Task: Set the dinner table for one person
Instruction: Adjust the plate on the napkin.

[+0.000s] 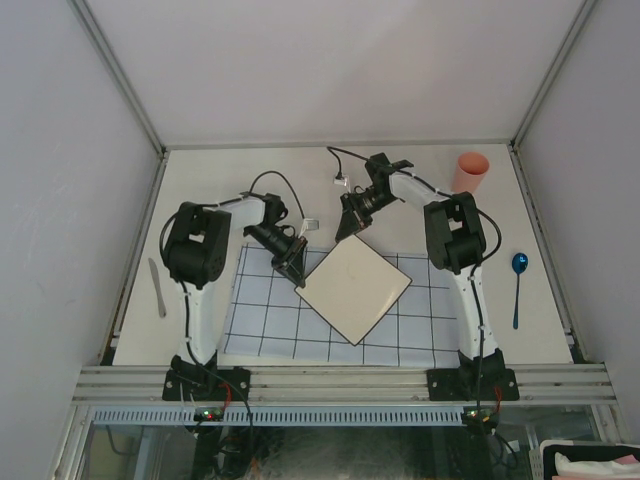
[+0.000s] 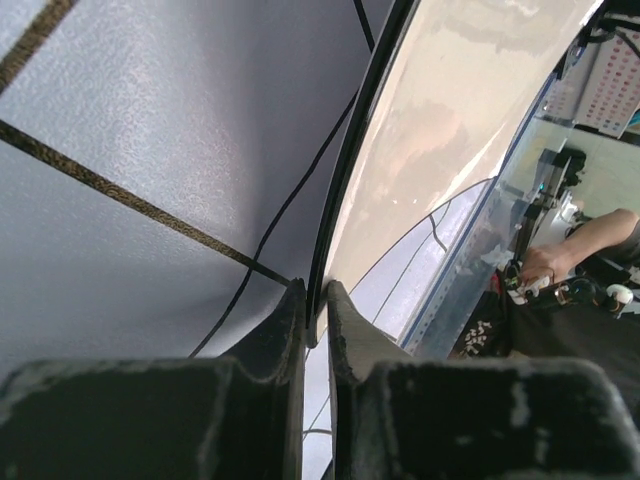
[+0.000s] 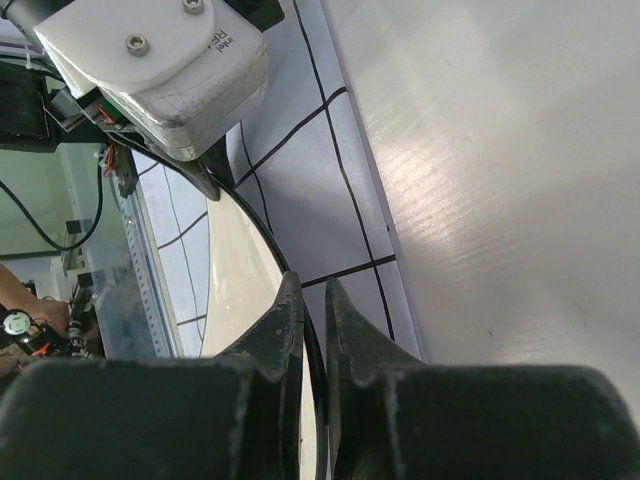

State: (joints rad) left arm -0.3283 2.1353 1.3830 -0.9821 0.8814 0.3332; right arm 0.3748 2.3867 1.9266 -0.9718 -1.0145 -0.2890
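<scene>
pale walls (image 1: 330, 60) on three sides, grey metal rails (image 1: 340, 380) at front, even light

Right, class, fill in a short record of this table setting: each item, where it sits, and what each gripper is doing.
plate: square, cream, above the grid cloth
left gripper: shut on the plate's left corner
right gripper: shut on the plate's far corner
cup: pink, far right of the dinner table
spoon: blue, right of the grid cloth
knife: left of the grid cloth
</scene>
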